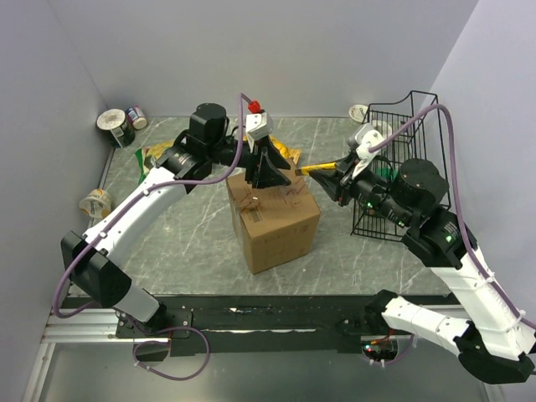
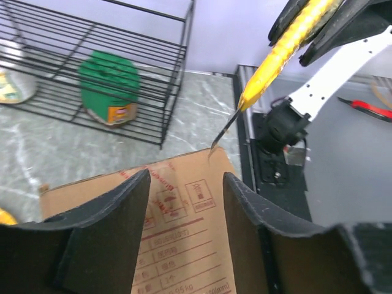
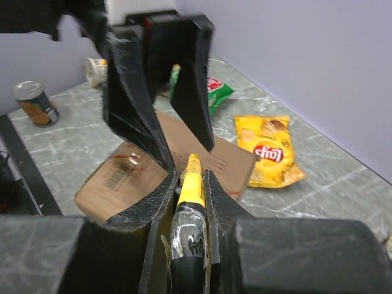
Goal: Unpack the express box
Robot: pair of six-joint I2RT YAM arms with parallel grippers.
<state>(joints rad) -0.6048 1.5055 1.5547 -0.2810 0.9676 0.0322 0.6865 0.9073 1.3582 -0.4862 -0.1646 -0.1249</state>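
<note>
The express box (image 1: 275, 224) is a brown carton standing shut in the middle of the table, its printed top (image 2: 184, 239) facing up. My left gripper (image 1: 266, 181) hovers just over the top's far edge, open, with only the cardboard showing between its fingers (image 2: 107, 236). My right gripper (image 1: 332, 178) sits right of the box, shut on a yellow utility knife (image 3: 192, 184). The knife (image 2: 286, 43) points left, its thin blade tip (image 2: 222, 133) just above the box's right edge. In the right wrist view the box (image 3: 131, 171) lies beyond the knife, and the left gripper's fingers (image 3: 138, 116) stand over it.
A black wire basket (image 1: 402, 159) with a green packet (image 2: 111, 86) stands at the right. A yellow chip bag (image 3: 269, 150) lies behind the box, a green one (image 3: 211, 89) to its left. Cans (image 1: 119, 126) sit in the back left corner, a cup (image 1: 95, 203) by the left wall.
</note>
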